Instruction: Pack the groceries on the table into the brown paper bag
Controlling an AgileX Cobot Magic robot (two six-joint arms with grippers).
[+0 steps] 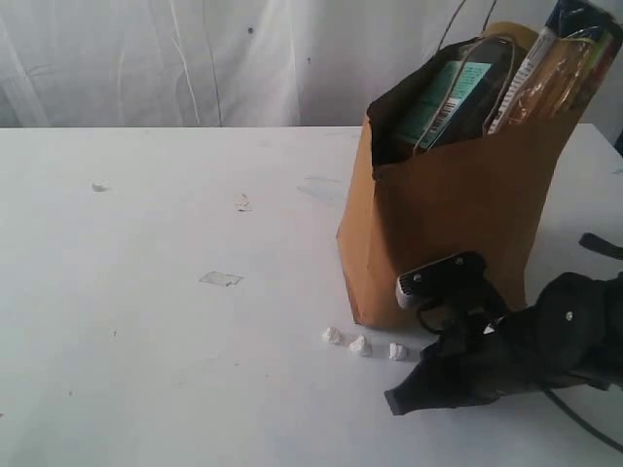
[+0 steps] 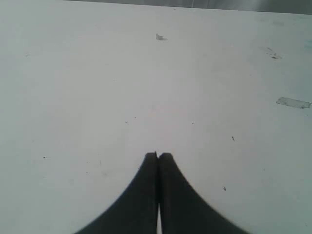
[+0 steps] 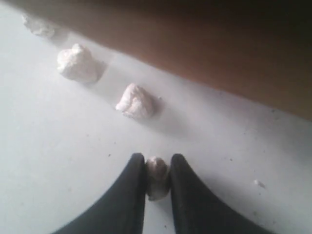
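The brown paper bag (image 1: 448, 214) stands upright on the table (image 1: 146, 321), right of centre. A teal-labelled item (image 1: 443, 102) and the long spaghetti packet (image 1: 555, 68) stick out of its top; the other groceries are hidden. My right gripper (image 1: 394, 401) lies low on the table just in front of the bag (image 3: 219, 58). It (image 3: 157, 163) is closing on a small white crumb (image 3: 157, 178). More white crumbs (image 3: 136, 102) lie in a row beyond it (image 1: 360, 345). My left gripper (image 2: 158, 156) is shut and empty over bare tabletop, and is out of the exterior view.
A clear scrap of tape (image 1: 221, 279) and small marks (image 1: 242, 203) lie on the table's left half. A white curtain (image 1: 146, 58) hangs behind. The right arm's camera (image 1: 443, 277) and cable sit close against the bag's front.
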